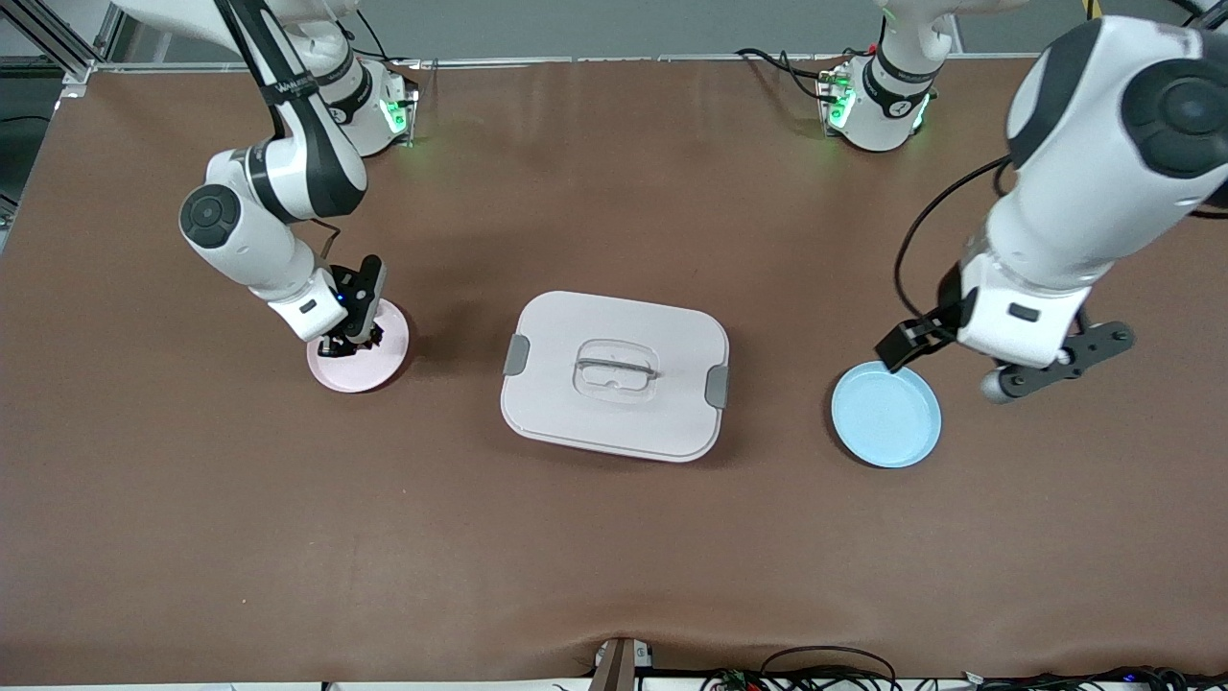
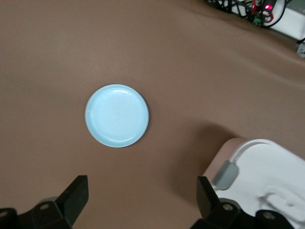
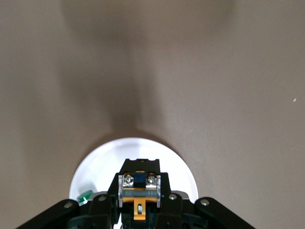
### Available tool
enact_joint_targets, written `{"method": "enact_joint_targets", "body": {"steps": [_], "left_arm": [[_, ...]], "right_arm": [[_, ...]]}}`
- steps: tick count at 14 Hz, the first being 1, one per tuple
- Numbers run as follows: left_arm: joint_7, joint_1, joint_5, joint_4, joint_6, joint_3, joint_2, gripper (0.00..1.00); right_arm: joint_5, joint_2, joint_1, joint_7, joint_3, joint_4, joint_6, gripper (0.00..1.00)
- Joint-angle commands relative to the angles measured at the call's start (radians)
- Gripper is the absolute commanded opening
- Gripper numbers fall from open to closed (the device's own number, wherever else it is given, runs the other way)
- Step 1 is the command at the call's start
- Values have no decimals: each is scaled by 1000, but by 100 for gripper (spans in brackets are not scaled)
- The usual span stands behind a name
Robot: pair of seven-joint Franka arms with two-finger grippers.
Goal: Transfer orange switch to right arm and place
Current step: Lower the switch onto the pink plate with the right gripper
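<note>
My right gripper (image 1: 350, 338) is low over the pink plate (image 1: 369, 369), which lies toward the right arm's end of the table. It is shut on the orange switch (image 3: 139, 191), a tiny black block with an orange band, pinched between the jaws over the plate (image 3: 100, 164). In the front view the switch is hidden by the gripper. My left gripper (image 1: 950, 355) hangs over the table by the blue plate (image 1: 885, 415). It is open (image 2: 141, 195), with nothing between its fingers.
A white lidded container (image 1: 616, 374) with grey clips sits mid-table between the two plates; its corner (image 2: 267, 167) shows in the left wrist view. A tiny piece with a green top (image 3: 85, 195) lies on the pink plate beside the right gripper. Cables run along the table's near edge (image 1: 825, 672).
</note>
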Motion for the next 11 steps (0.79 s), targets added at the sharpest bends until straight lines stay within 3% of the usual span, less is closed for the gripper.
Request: {"method": "enact_joint_targets", "body": {"steps": [1, 5, 11], "left_arm": [[106, 46, 16, -24, -61, -5, -51, 100], [284, 83, 2, -31, -101, 7, -99, 100], [463, 10, -104, -166, -101, 197, -263, 100]], "right_arm": [[-29, 28, -50, -55, 13, -31, 64, 0], [-33, 103, -75, -73, 13, -71, 208, 0], [-33, 165, -78, -73, 12, -75, 266, 0]]}}
